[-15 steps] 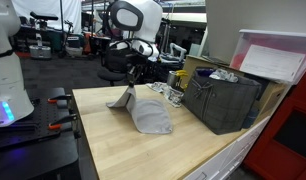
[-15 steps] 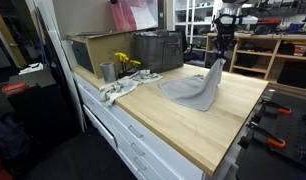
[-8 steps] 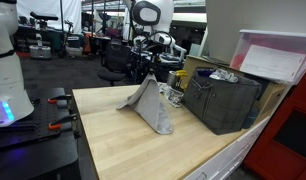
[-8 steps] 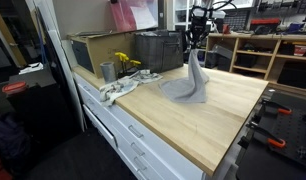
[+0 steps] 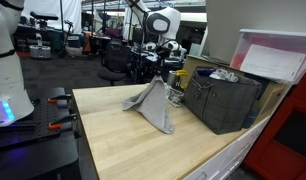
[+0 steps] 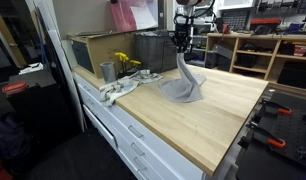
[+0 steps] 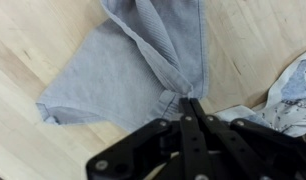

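My gripper (image 7: 190, 104) is shut on one corner of a grey cloth (image 7: 133, 70) and holds that corner up above a light wooden table (image 7: 33, 40). The rest of the cloth hangs down and drags on the tabletop. In both exterior views the cloth (image 5: 155, 103) (image 6: 184, 84) forms a tent shape under the gripper (image 5: 162, 78) (image 6: 179, 47). The gripper is close to a dark mesh crate (image 5: 222, 100) (image 6: 158, 50).
A white and blue rag (image 7: 291, 95) lies by the crate, also seen at the table's edge (image 6: 118, 90). A metal cup (image 6: 108, 71) and yellow-handled tools (image 6: 125, 62) stand near a cardboard box (image 6: 91, 50). A white-lidded bin (image 5: 276, 57) sits beyond the crate.
My gripper has carried the held cloth corner across the table toward the mesh crate. The cloth has stayed in a lifted tent shape.
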You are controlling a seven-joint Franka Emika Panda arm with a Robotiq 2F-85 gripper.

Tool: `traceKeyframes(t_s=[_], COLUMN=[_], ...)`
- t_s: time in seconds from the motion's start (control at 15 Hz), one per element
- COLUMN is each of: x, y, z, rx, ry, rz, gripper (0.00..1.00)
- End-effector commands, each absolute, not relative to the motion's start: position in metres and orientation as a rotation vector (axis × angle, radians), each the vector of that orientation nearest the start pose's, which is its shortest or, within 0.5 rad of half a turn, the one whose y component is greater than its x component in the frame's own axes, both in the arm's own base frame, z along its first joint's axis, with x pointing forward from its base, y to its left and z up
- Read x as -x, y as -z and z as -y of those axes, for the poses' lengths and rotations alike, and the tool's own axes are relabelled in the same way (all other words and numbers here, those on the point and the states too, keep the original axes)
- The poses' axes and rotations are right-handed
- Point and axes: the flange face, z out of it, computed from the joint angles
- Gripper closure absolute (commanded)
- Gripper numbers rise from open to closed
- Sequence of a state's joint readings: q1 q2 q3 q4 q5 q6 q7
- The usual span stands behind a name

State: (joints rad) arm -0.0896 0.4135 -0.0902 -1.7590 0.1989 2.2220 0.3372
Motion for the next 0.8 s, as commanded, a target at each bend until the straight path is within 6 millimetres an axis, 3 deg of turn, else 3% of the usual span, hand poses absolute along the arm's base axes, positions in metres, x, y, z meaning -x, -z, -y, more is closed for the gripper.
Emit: traceKeyframes(t_s=[0.0, 0.27, 0.53, 0.6, 0.73], x=[-0.685, -0.710, -0.725, -0.727, -0.731], y=[-0.341, -0.329, -0.308, -0.303, -0.297], z=[0.085, 0.065, 0.060, 0.060, 0.064], rx=[2.904, 2.945, 2.984, 2.985, 2.987], ry=[0.024, -0.030, -0.084, -0.097, -0.103], rz=[-0.838, -0.770, -0.742, -0.741, -0.748], gripper=[0.99, 0.99, 0.99, 0.72, 0.64])
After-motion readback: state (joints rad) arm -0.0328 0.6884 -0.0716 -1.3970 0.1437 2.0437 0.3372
